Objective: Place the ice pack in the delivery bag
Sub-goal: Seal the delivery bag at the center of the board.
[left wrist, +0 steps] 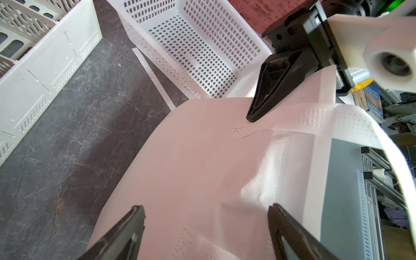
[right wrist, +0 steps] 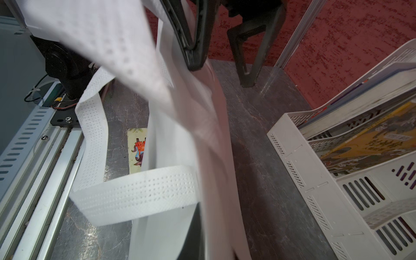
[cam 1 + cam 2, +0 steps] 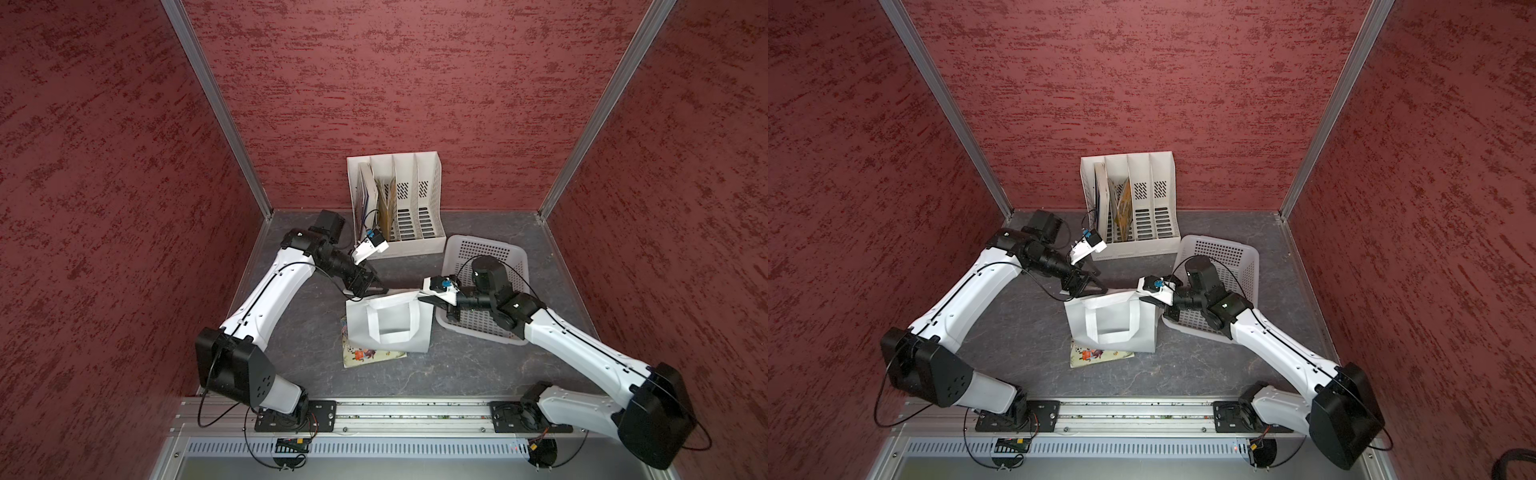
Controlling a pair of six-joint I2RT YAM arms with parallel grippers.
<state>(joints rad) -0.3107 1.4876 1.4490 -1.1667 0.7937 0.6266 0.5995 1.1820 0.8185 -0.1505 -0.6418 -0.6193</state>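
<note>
Right claw (image 3: 424,298) on delivery bag (image 3: 392,322) rim

The left arm (image 3: 282,286) and the right arm (image 3: 582,345) have white shells and black joints, and a black cable (image 3: 261,294) runs along each. The base plates (image 3: 320,419) are black with screws. Each wrist carries a white camera (image 3: 371,249) with a blue part. The left hand (image 1: 206,207) and the right hand (image 1: 253,117) are black.

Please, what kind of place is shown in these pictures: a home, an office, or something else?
Most likely a robot test cell, not a home. Red textured panels box in a small table; two robot arms sit on a rail; file rack, basket and delivery bag look like props.
</note>
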